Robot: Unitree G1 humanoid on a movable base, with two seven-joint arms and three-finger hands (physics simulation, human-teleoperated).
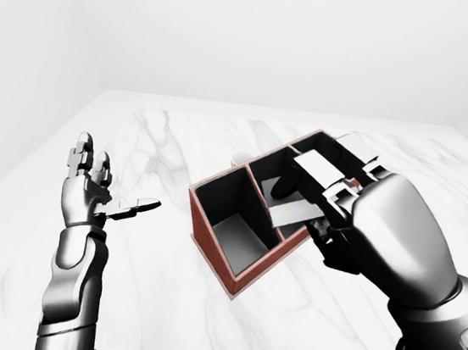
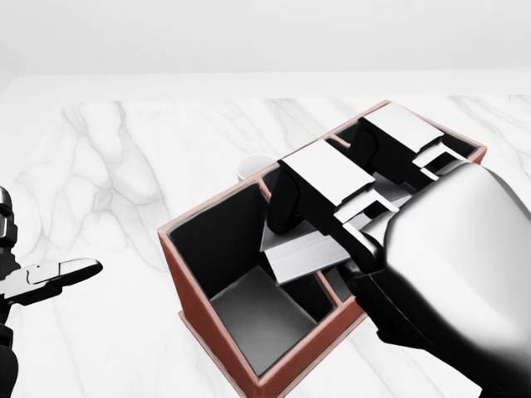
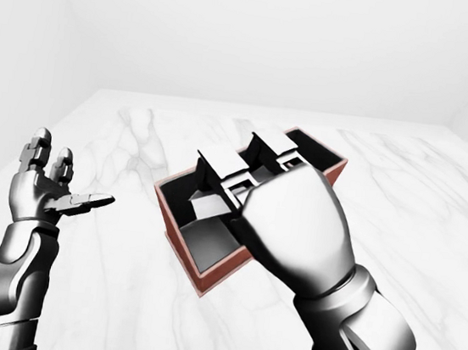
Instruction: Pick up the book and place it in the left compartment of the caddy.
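The caddy (image 2: 202, 330) is a red-brown box with dark inner compartments, standing on the marble table in the middle of the views. My right hand (image 2: 311, 211) is shut on the book (image 2: 303, 249), a thin grey slab. It holds the book tilted just above the caddy, over the divider on the right side of the large left compartment (image 2: 253, 319). That compartment's grey floor is bare. My left hand (image 1: 114, 179) is open and empty, raised well to the left of the caddy. My right hand hides the caddy's right compartments.
A white cup (image 2: 251, 166) stands just beyond the caddy's far wall, mostly hidden. The white marble table (image 1: 158, 302) stretches all round the caddy. Plain white walls lie beyond the table.
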